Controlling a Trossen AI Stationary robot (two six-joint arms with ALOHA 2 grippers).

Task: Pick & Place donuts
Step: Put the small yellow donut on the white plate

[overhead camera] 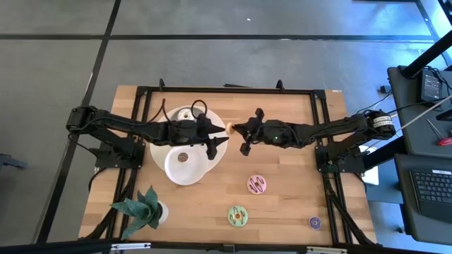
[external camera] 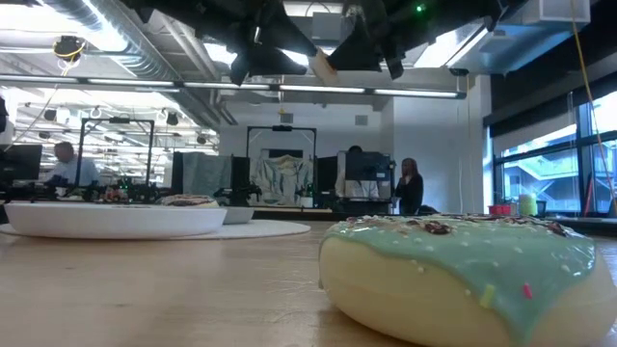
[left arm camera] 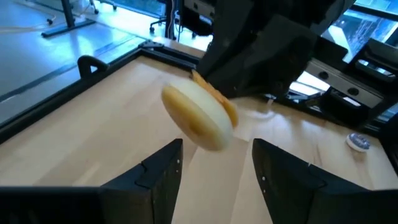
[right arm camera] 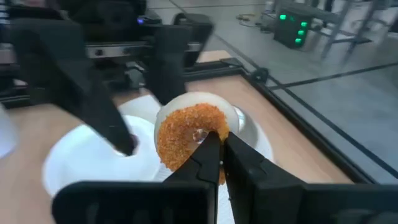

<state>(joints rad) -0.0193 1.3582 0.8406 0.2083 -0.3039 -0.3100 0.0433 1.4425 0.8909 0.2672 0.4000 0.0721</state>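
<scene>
Two dark fingers of my right gripper [right arm camera: 214, 163] pinched the orange-crumbed cream toy donut [right arm camera: 189, 127] in the air mid-table, just right of the stacked round white plates [overhead camera: 185, 166]. My left gripper [left arm camera: 214, 163] hung there, fingers spread, facing it.

Both arms stretched level toward mid-table from opposite sides, wrists nearly meeting. Left gripper [overhead camera: 217, 134] at the end of the left arm, fingers [left arm camera: 155, 177] spread wide, nothing between them, pointing at the right gripper. Right gripper [overhead camera: 236, 129] just opposite, fingers [right arm camera: 208, 158] pinched nearly together on the rim of a donut [right arm camera: 189, 132], holding it up off the table. Tips of the two grippers close, seemingly not touching, though hard to tell from above. Both raised well clear of the tabletop.
</scene>
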